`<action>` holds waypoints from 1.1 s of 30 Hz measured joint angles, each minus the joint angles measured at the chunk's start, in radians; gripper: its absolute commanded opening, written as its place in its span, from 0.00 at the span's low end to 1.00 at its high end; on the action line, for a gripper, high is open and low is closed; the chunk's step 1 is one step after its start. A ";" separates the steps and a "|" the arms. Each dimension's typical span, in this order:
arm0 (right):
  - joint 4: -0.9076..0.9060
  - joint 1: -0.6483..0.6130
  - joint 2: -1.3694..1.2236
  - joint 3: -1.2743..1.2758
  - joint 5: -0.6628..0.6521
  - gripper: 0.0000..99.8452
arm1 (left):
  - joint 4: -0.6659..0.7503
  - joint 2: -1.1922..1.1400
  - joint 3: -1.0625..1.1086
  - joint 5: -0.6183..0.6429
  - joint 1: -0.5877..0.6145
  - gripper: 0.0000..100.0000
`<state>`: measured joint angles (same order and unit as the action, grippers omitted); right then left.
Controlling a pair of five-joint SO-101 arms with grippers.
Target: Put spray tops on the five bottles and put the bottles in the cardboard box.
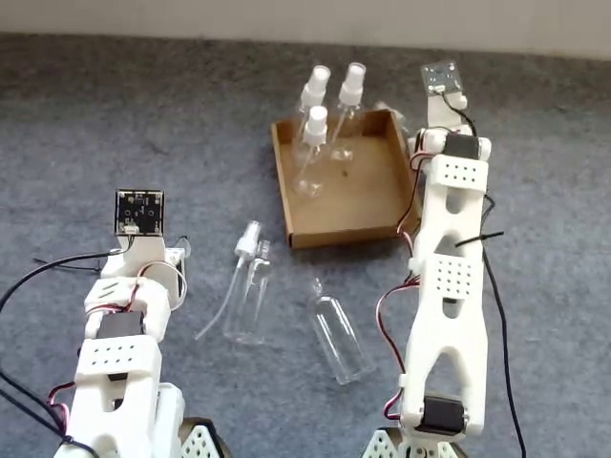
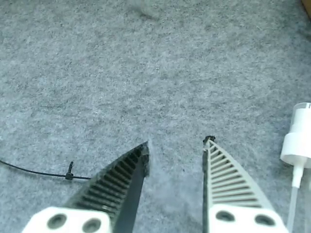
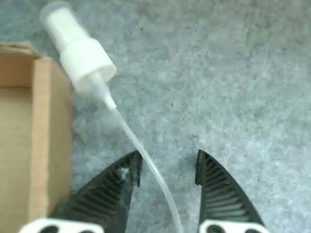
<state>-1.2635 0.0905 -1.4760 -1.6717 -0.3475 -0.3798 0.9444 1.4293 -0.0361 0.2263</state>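
Right wrist view: the right claw [image 3: 167, 160] is hanging half-open and empty, astride the thin tube of a loose spray top [image 3: 82, 58] lying just beside the cardboard box [image 3: 41, 145]. Three capped bottles [image 1: 315, 143] are leaning in the box, and two uncapped bottles [image 1: 339, 339] are lying on the grey worktop [image 1: 115, 124]. The left claw [image 2: 177, 143] is hanging open, holding nothing. Picking up this top appears to be the step in hand; the next move is calling for a grip on its collar, not the tube.

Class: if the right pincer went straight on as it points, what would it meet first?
Probably the spray top, whose thin tube runs between the right pincer's open fingers; depth is unclear.
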 measured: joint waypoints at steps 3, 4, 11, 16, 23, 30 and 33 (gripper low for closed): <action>0.003 0.000 0.000 0.000 0.000 0.09 | 0.000 0.000 0.000 0.000 0.000 0.17; 0.003 0.000 0.000 0.000 0.000 0.08 | 0.000 0.000 0.000 0.000 0.000 0.17; 0.009 0.000 0.012 0.002 0.000 0.08 | 0.000 0.000 0.000 0.000 0.000 0.17; 0.009 -0.003 0.012 0.002 0.000 0.08 | 0.000 0.000 0.000 0.000 0.000 0.17; 0.009 -0.003 0.012 0.002 0.000 0.08 | 0.000 0.000 0.000 0.000 0.000 0.17; 0.009 -0.005 0.069 0.002 0.000 0.08 | 0.000 0.000 0.000 0.000 0.000 0.17; 0.009 -0.005 0.080 0.002 0.000 0.08 | 0.000 0.000 0.000 0.000 0.000 0.17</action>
<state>-1.2543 0.0859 -1.3963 -1.6701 -0.3475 -0.3798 0.9444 1.4293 -0.0361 0.2263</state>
